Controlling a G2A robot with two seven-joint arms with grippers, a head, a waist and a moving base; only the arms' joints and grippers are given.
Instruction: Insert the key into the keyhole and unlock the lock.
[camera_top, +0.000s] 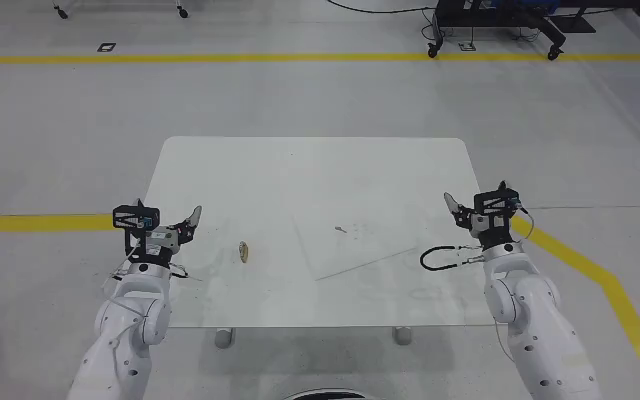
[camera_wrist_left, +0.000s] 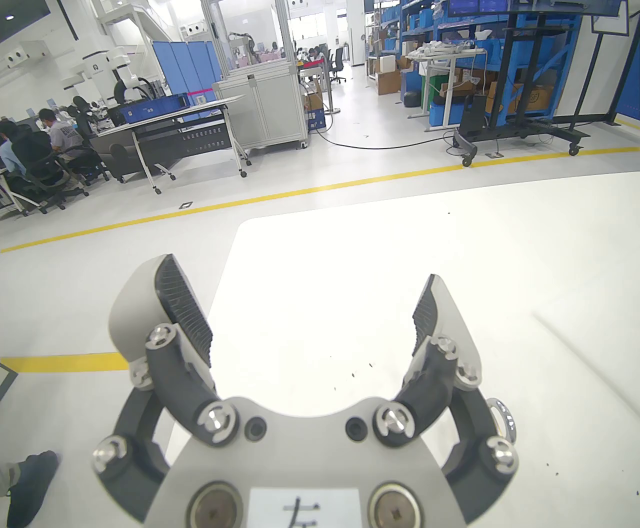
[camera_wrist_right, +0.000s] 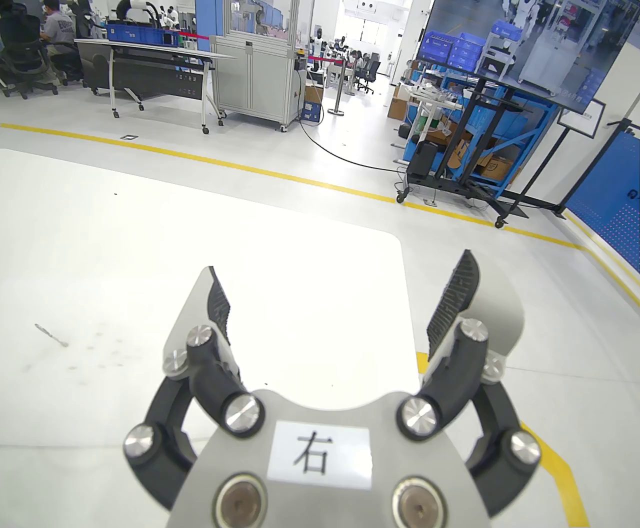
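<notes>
Table holds one lock, one key

Table: plain white, with faint grey scuffs.
Lock: brass yellow, at 8 o'clock from the table's middle.
Key: silver-grey, at 3 o'clock.
Left gripper: silver-grey shells; pads black, finely ribbed.
Right gripper: the same colours and ribbing.
Cable: black.
Floor: pale grey with yellow stripes.

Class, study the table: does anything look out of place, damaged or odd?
Nothing stands out. The lock and key lie apart on the table; only faint smudges mark it near the key.
</notes>
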